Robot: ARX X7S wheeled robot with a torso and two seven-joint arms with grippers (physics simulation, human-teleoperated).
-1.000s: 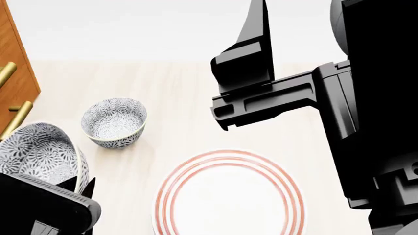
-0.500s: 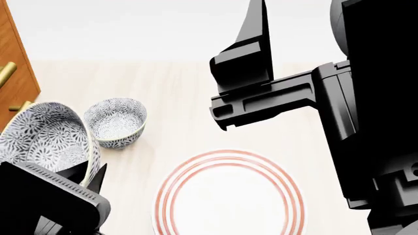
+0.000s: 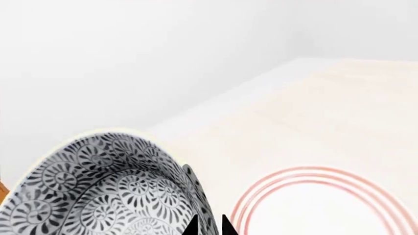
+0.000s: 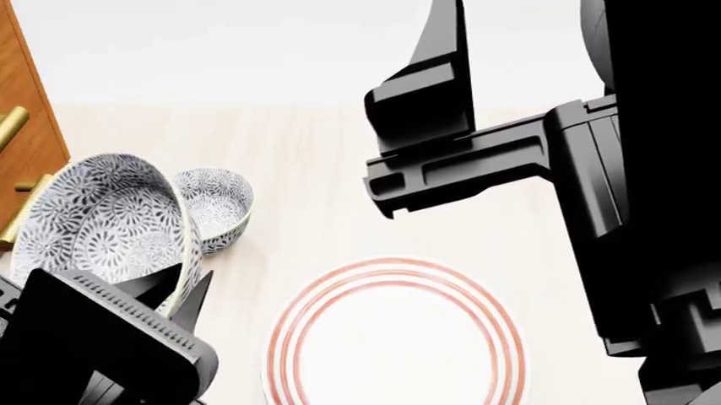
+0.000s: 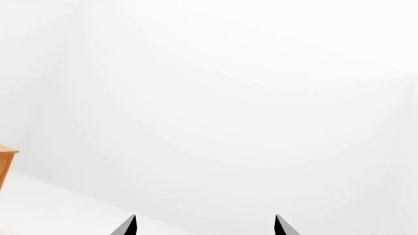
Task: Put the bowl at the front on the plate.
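Note:
My left gripper (image 3: 207, 227) is shut on the wall of the bowl (image 3: 104, 191), one fingertip inside the rim and one outside. In the head view this patterned bowl (image 4: 107, 219) hangs tilted above the table at the left, with the left gripper (image 4: 186, 291) under its near edge. The red-ringed plate (image 4: 389, 266) lies flat on the table to the right of it, and the plate (image 3: 313, 172) also shows beside the bowl in the left wrist view. My right gripper (image 5: 205, 226) is open with nothing between its tips, held high and facing a white wall.
A second patterned bowl (image 4: 223, 207) stands on the table just behind the held one, partly covered by it. A wooden cabinet (image 4: 25, 126) with brass handles (image 4: 12, 122) borders the left. The right arm (image 4: 474, 169) reaches across above the table's far right part.
The left gripper has lifted the bowl and carried it right and away from me, toward the plate; it now overlaps the second bowl. The right arm has barely moved.

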